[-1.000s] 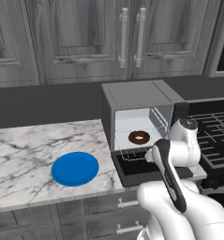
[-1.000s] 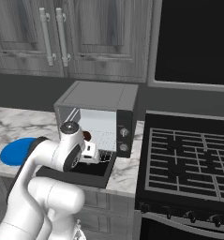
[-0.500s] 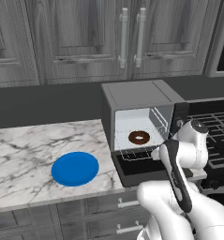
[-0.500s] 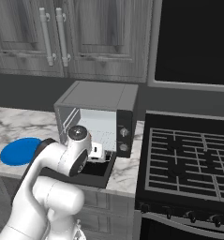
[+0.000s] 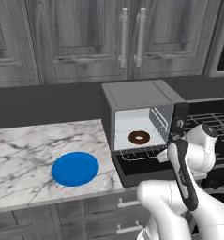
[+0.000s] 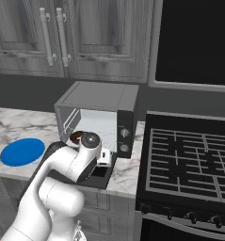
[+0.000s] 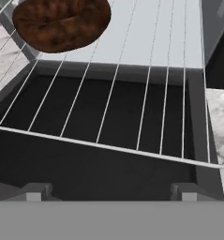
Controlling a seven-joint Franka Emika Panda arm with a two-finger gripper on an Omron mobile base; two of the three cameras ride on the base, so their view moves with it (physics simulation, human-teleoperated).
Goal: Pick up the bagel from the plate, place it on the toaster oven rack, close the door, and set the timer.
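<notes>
One glossy dark brown ring-shaped bagel (image 5: 138, 137) is seen lying on the thin pale wire rack (image 7: 132, 101) inside the light grey toaster oven (image 5: 137, 96), well back from the front edge, so the placing step looks done. In the hand view the bagel (image 7: 61, 22) is found at the upper left, flat on the wires, with nothing touching it. One flat round bright blue plate (image 5: 75, 168) is left bare on the marbled bench (image 5: 24, 154), well apart from the oven, its load delivered. The dark grey drop-down door (image 5: 141, 168) is seen lowered in front of the cavity, which is why the rack is reachable. The end effector (image 7: 111, 190) is held low just outside the opening, jaws spread wide and nothing gripped; it is judged to be placed there to get under the door's edge for the closing push. Two round knobs (image 6: 123, 140) are counted on the oven's front panel, one above the other; one is presumably the timer. Counted: one bagel, one plate, one rack, one door.
</notes>
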